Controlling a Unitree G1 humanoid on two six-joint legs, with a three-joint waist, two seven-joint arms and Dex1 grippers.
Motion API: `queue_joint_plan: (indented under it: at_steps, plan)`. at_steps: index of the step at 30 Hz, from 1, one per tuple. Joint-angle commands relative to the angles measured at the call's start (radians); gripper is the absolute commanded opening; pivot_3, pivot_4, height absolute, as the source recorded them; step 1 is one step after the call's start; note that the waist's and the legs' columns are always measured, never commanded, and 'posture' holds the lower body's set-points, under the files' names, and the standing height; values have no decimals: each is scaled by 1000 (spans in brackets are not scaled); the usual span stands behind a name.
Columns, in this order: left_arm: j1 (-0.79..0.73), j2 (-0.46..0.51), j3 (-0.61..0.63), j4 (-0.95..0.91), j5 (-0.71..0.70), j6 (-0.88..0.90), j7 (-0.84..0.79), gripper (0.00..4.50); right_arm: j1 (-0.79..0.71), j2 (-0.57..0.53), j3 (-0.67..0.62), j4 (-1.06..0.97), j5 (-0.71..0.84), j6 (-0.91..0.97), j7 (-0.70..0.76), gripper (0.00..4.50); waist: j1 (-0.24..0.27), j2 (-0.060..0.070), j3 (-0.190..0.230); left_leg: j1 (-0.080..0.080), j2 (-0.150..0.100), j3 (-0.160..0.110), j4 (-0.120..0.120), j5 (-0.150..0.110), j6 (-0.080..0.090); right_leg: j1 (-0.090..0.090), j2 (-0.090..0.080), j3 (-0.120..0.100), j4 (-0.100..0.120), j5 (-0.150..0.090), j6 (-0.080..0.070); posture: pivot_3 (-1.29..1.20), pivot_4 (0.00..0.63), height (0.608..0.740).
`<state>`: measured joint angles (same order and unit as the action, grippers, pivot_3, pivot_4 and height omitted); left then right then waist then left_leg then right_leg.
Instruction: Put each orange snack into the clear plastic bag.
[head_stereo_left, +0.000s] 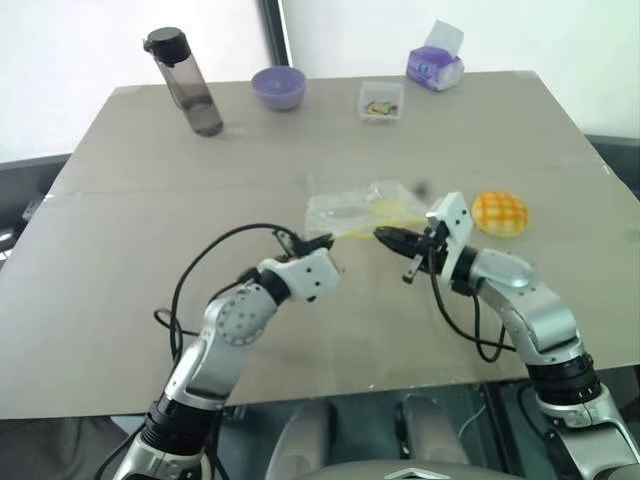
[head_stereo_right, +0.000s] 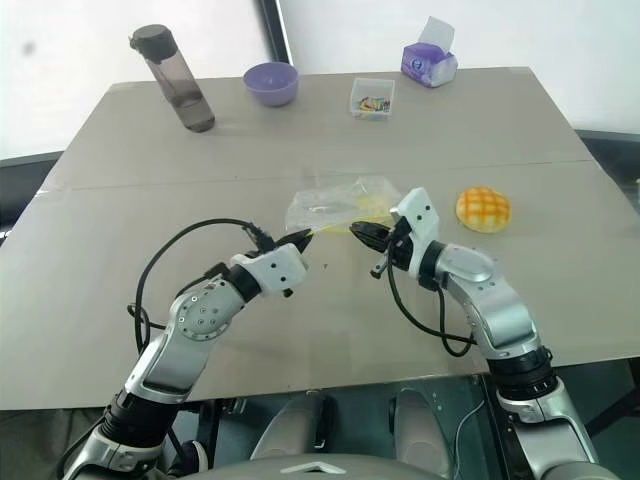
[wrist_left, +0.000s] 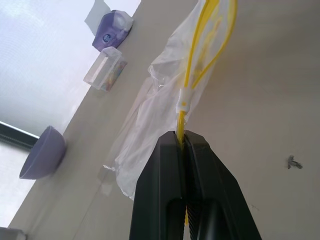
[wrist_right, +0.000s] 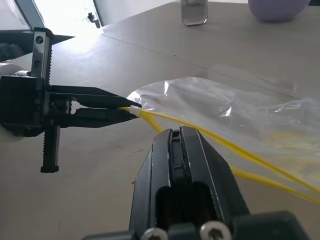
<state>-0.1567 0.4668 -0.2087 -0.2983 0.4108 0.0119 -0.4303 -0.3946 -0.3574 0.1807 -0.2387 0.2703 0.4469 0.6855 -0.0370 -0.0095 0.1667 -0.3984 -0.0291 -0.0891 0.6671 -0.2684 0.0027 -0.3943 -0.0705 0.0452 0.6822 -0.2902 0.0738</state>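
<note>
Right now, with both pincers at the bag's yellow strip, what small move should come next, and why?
Probably open the right pincer to get at the yellow strip and the bag's mouth: the clear plastic bag looks flat, and the orange snack waits on the table beside it.

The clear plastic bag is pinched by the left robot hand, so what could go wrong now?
The left gripper is shut on the yellow seal strip of the clear plastic bag, but the right gripper is shut on nothing. Pulling hard could let the thin strip slip out or tear the bag. Also, the orange snack still lies on the table beside the right arm, and with the left gripper busy, only the right is free to lift it.
</note>
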Motion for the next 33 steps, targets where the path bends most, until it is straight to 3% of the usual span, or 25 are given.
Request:
queue_joint_plan:
  at_steps: [1,7,13,19,25,29,33]
  plan:
    - [-7,-2,-3,-49,-17,-38,-3,0,-32,26,-10,25,-8,-44,-18,68,0,0,0,0,0,0,0,0,0,0,0,0,0,0,0,0,150,740]
    - [9,-7,-7,-69,-32,-65,-15,0,-66,17,1,130,-65,-56,-32,68,0,0,0,0,0,0,0,0,0,0,0,0,0,0,0,0,150,740]
    - [21,-8,-5,-78,-26,-65,-17,0,-102,36,-33,226,-149,-82,-150,68,0,0,0,0,0,0,0,1,-1,0,0,0,0,0,0,0,150,740]
    - [18,-8,1,-69,-12,-59,-9,0,-99,-18,27,234,-263,-121,-162,68,-1,0,0,0,0,0,0,1,-1,0,0,0,0,0,0,0,150,740]
    - [12,-19,0,-53,12,-43,2,0,-93,-130,129,180,-442,-213,-138,2662,-2,0,0,0,0,0,0,1,-1,0,0,0,0,0,0,0,150,740]
    - [14,-21,2,-51,12,-43,2,0,-95,-143,134,170,-488,-269,-162,4400,-2,0,0,0,0,0,0,1,-1,0,0,0,0,0,0,0,150,740]
    - [5,-20,9,-37,22,-23,12,0,-82,-123,87,86,-410,-223,-111,4459,-1,0,0,0,0,0,0,1,-1,0,0,0,0,0,0,0,150,740]
